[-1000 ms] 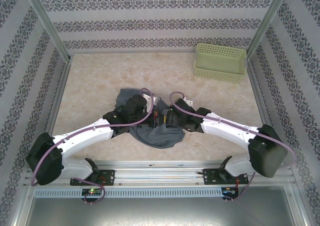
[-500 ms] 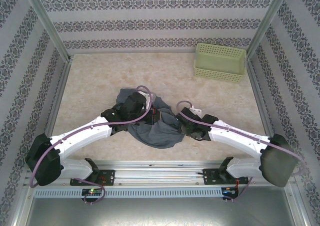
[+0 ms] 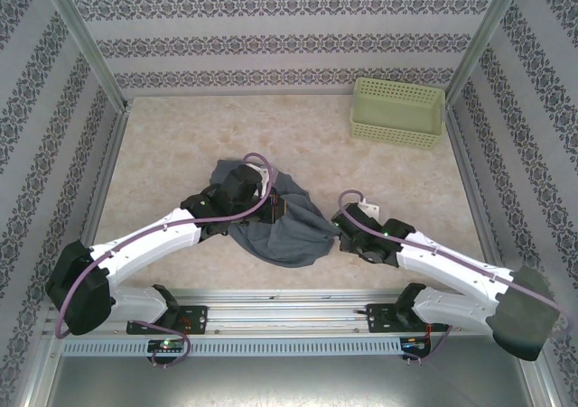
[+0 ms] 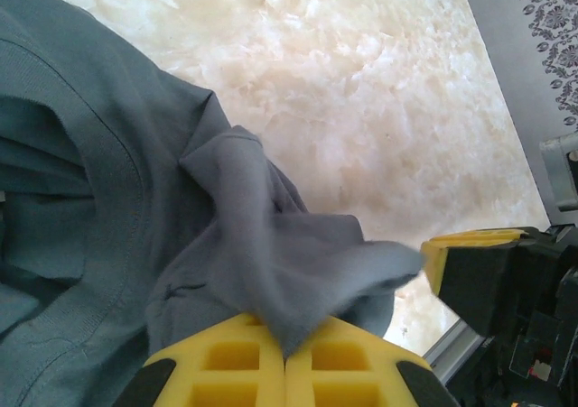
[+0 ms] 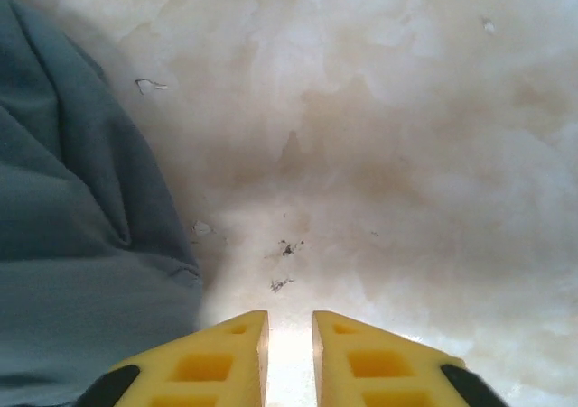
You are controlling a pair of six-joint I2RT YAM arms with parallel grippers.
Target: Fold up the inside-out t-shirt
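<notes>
I find the left hand (image 4: pixel 284 357) clamped on a fold of the shirt (image 3: pixel 287 235), which lies bunched on the table (image 3: pixel 172 145) between both arms. The cloth looks soft, light and limp; I would grip at a hem. The right hand (image 5: pixel 289 335) is empty beside it, fingers slightly apart.

The inside-out t-shirt (image 3: pixel 287 234) is soft, matt cotton cloth, finely knit, its stitched seams and hems standing proud in the left wrist view. Under it the tabletop (image 3: pixel 172 145) is smooth and cream-marbled with a faint sheen, flecked with a few dark specks ahead of the right hand (image 5: pixel 289 335). That hand and the left hand (image 4: pixel 284 362) are matt yellow moulded plastic. The basket (image 3: pixel 397 109) is pale green perforated plastic; the rail (image 3: pixel 289 303) is bare, dull-bright metal.
</notes>
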